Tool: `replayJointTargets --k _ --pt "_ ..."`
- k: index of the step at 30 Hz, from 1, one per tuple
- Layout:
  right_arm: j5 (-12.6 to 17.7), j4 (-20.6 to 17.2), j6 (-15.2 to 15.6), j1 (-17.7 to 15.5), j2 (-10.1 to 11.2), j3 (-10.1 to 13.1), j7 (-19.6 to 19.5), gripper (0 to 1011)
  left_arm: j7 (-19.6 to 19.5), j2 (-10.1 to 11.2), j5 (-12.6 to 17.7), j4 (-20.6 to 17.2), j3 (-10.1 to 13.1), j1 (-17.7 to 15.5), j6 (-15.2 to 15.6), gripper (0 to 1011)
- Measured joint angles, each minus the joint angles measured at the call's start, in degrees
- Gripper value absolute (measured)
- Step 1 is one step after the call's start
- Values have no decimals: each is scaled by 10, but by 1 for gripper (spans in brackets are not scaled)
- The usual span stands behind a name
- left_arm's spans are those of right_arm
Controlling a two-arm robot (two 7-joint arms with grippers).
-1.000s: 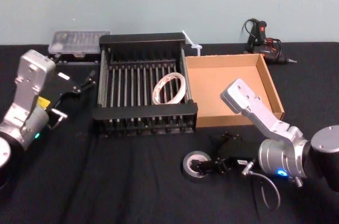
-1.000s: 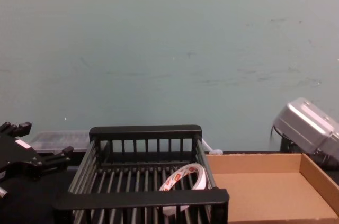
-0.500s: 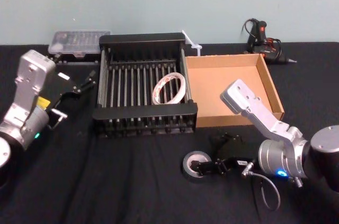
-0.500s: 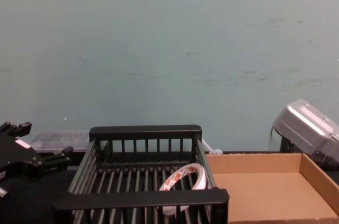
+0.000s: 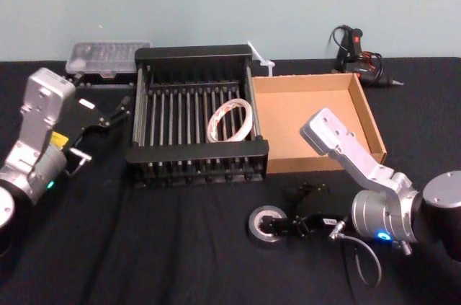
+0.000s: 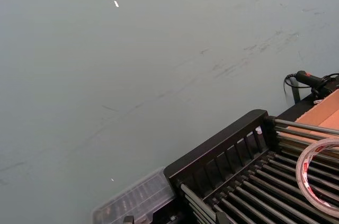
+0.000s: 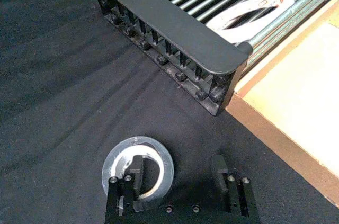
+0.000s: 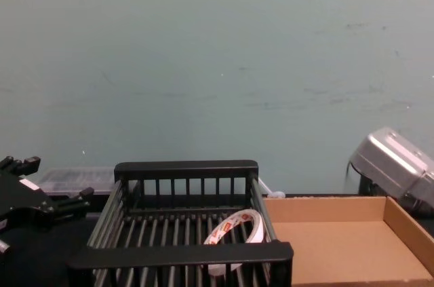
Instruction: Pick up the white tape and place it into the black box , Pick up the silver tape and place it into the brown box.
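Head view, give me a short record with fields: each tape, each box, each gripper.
white tape: lying inside the black box, near its right side
silver tape: flat on the black cloth, in front of the black box's right corner
brown box: close beside the black box, on its right; silver tape not yet in it
right gripper: open, low at the silver tape, one finger in its hole, the other outside
left gripper: open, left of the black box, holding nothing

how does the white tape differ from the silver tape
The white tape is a thin, wide ring; the silver tape is a smaller, thicker roll. The white tape leans tilted in the black box; the silver tape lies flat on the table. The open right pincer has one finger in the silver tape's hole; the white tape is untouched. Both are rings.
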Motion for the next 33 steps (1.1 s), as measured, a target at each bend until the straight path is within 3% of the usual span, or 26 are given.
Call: replayJointTargets --k 9,20,24,33 --pt "0 0 0 0 0 0 0 591 0 0 0 0 0 0 0 1001" --pt "0 -1 0 0 0 0 -1 199 0 0 0 0 0 0 0 1001" --pt "0 -1 0 0 0 0 -1 148 0 0 0 0 0 0 0 1001" --pt "0 -1 0 0 0 0 -1 148 0 0 0 0 0 0 0 1002"
